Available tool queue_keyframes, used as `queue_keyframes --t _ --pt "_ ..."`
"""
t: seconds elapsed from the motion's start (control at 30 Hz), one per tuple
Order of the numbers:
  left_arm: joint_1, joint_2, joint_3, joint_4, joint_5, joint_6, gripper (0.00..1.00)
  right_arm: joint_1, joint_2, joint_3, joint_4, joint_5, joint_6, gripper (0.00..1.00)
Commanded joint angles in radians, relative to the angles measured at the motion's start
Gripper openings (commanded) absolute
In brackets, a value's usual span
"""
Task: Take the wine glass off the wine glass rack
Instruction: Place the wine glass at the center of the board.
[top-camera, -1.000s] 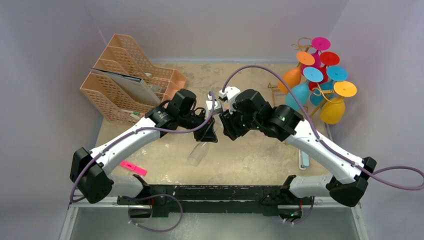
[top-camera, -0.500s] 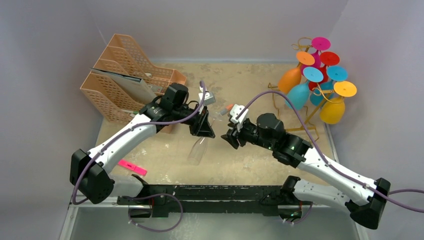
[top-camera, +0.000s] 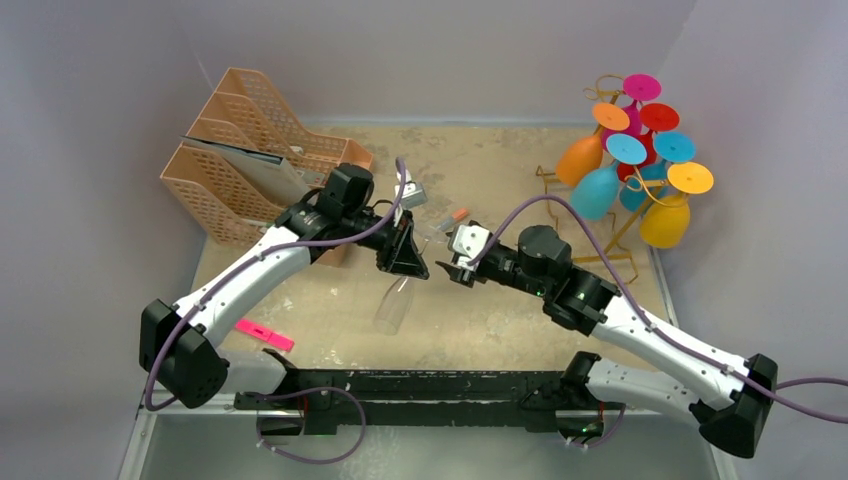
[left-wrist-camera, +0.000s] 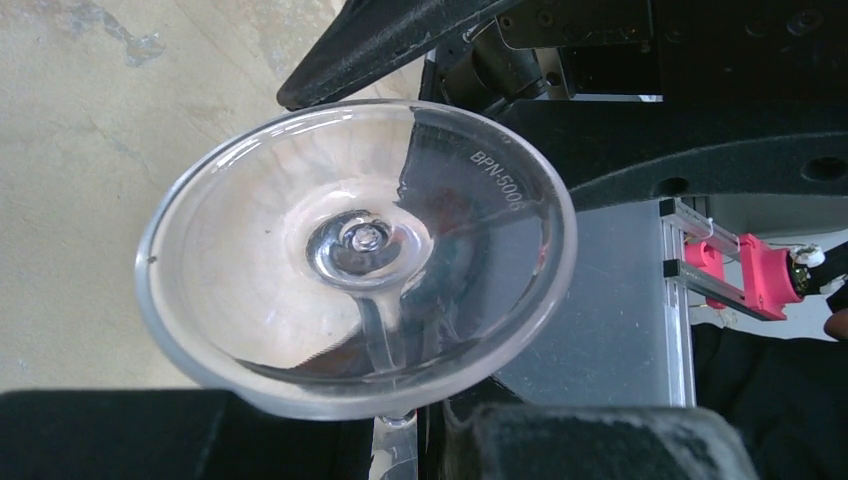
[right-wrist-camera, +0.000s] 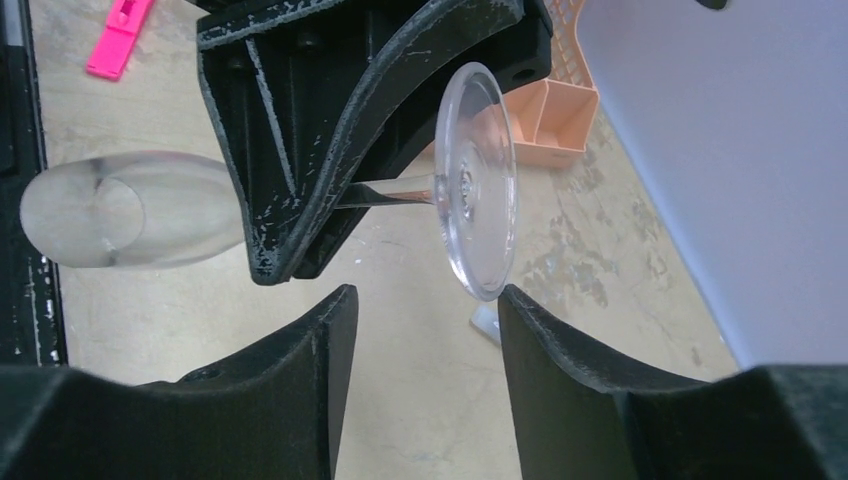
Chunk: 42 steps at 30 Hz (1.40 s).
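Looking over a sandy table (top-camera: 500, 170), with a peach file organiser (top-camera: 250, 150) at far left. Finding the gold wine glass rack (top-camera: 632, 220) at far right, carrying coloured glasses (top-camera: 640, 160) upside down. Gripping the stem of a clear wine glass (top-camera: 394, 306) with the left gripper (top-camera: 412, 262) at mid-table, well apart from the rack, the bowl tilting toward the near edge. Keeping the right gripper (right-wrist-camera: 425, 295) open just beside the glass foot, not touching. Noting a small pink thing (top-camera: 266, 335) at near left.

Plain lilac-grey walls (top-camera: 450, 50) around a worn, mottled beige tabletop (top-camera: 490, 155).
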Motion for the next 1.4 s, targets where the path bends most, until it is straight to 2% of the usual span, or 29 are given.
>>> queue_keyframes --t 0.0,0.27,0.37,0.53,0.63,0.83,0.97,1.13,1.2,1.23,1.27,1.37 --pt "-0.006 0.009 0.054 -0.057 0.079 0.029 0.0 0.003 0.029 0.102 0.086 -0.092 -0.071 0.54" --pt "-0.003 -0.011 0.056 -0.073 0.064 0.034 0.0 0.003 0.003 0.069 0.171 0.006 -0.098 0.54" --pt "-0.003 -0.013 0.058 -0.072 0.074 0.033 0.0 0.003 -0.002 0.076 0.166 -0.016 -0.099 0.52" --pt "-0.003 -0.007 0.067 -0.067 0.103 0.029 0.0 0.003 0.04 0.149 0.031 -0.097 -0.088 0.34" --pt "-0.002 -0.001 0.072 -0.075 0.12 0.032 0.0 0.004 0.056 0.155 0.034 -0.097 -0.085 0.26" --pt "-0.003 0.007 0.088 -0.128 0.098 0.059 0.0 0.004 0.065 0.16 0.025 -0.081 -0.082 0.0" --pt "-0.002 0.003 0.094 -0.118 0.065 0.05 0.0 0.004 0.056 0.149 0.028 -0.039 -0.035 0.0" --pt "0.006 -0.014 0.092 -0.092 -0.003 0.025 0.34 0.003 0.051 0.153 -0.003 0.082 0.133 0.0" --pt "0.012 -0.033 0.085 -0.075 -0.039 0.012 0.43 0.003 0.053 0.154 -0.029 0.139 0.201 0.0" --pt "0.016 -0.047 0.081 -0.064 -0.054 0.004 0.57 0.004 0.056 0.154 -0.05 0.162 0.237 0.0" --pt "0.02 -0.06 0.074 -0.051 -0.074 -0.005 0.64 0.004 0.06 0.156 -0.073 0.19 0.269 0.0" --pt "0.03 -0.11 0.067 -0.027 -0.176 -0.037 0.75 0.003 0.089 0.181 -0.164 0.291 0.417 0.0"
